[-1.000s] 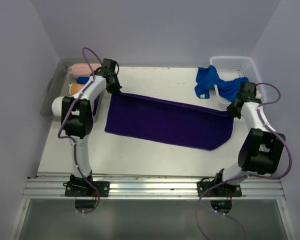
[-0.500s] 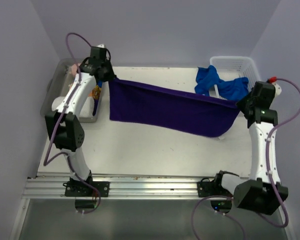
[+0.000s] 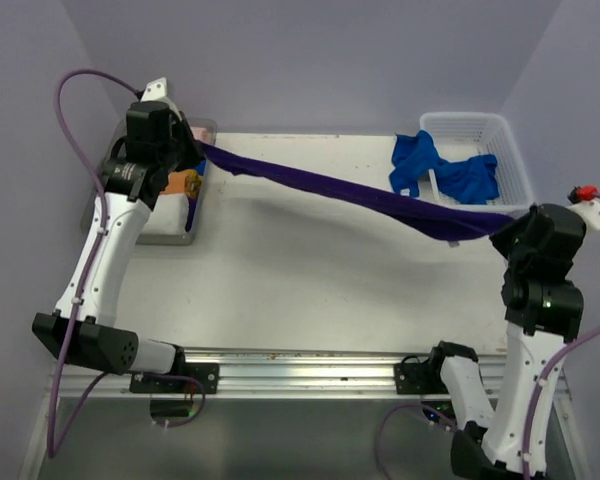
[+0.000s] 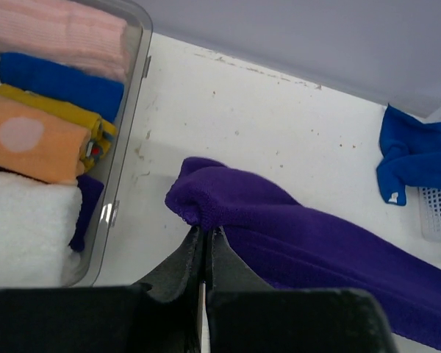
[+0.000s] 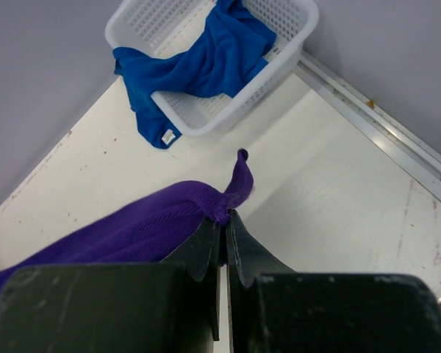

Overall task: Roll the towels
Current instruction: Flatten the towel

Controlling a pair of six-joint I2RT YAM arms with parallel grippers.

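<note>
A purple towel (image 3: 360, 200) hangs stretched in the air above the table between both grippers. My left gripper (image 3: 192, 150) is shut on its left corner, seen in the left wrist view (image 4: 206, 229) with the towel (image 4: 279, 228) bunched at the fingertips. My right gripper (image 3: 508, 222) is shut on its right corner, seen in the right wrist view (image 5: 226, 217) with the towel (image 5: 132, 228) trailing away to the left. Both arms are raised high.
A clear bin (image 3: 170, 232) at the far left holds several rolled towels: pink (image 4: 59, 29), blue (image 4: 59, 84), orange (image 4: 29, 140), white (image 4: 22, 228). A white basket (image 3: 500, 135) at the far right holds a blue towel (image 3: 425, 165) that drapes over its rim.
Both arms have risen and spread outward, lifting the purple towel off the table. It went from lying flat to hanging taut in a narrow band between the grippers.
</note>
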